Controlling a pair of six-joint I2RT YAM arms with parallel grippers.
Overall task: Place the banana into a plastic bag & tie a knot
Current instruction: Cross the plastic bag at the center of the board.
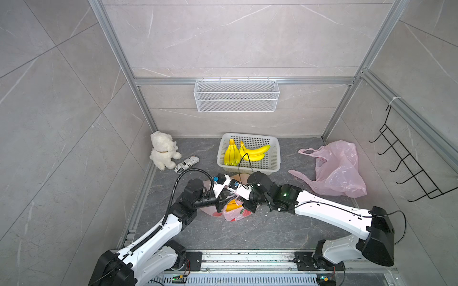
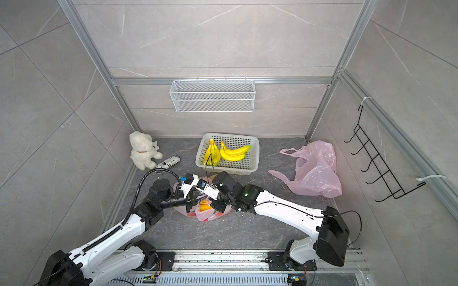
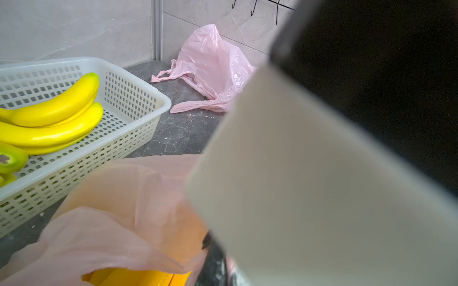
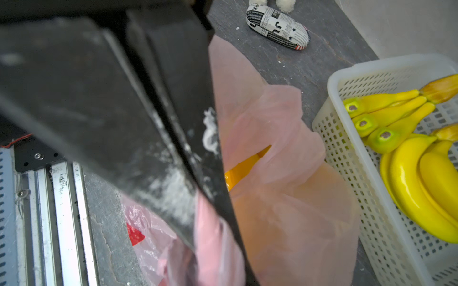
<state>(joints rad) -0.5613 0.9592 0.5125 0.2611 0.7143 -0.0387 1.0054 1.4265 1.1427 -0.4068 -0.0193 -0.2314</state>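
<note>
Banana (image 4: 245, 166) half-hidden in bag (image 4: 285, 198), left hand (image 1: 222, 201) closed — right hand (image 4: 213, 237) clamped on bag

Close before me: pink plastic bag (image 3: 119, 198), crumpled, yellow banana (image 3: 138, 277) showing under its fold. White basket (image 3: 128, 138) just beside bag, more bananas (image 3: 54, 111) in it. Second pink bag (image 3: 210, 69) slumped in far corner on dark tabletop (image 3: 183, 128). Blurred white-and-black robot part (image 3: 322, 173) blocks much of my view.

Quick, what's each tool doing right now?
Left tool: closed; whether it pinches anything is hidden.
Right tool: closed on the pink bag holding the banana.
</note>
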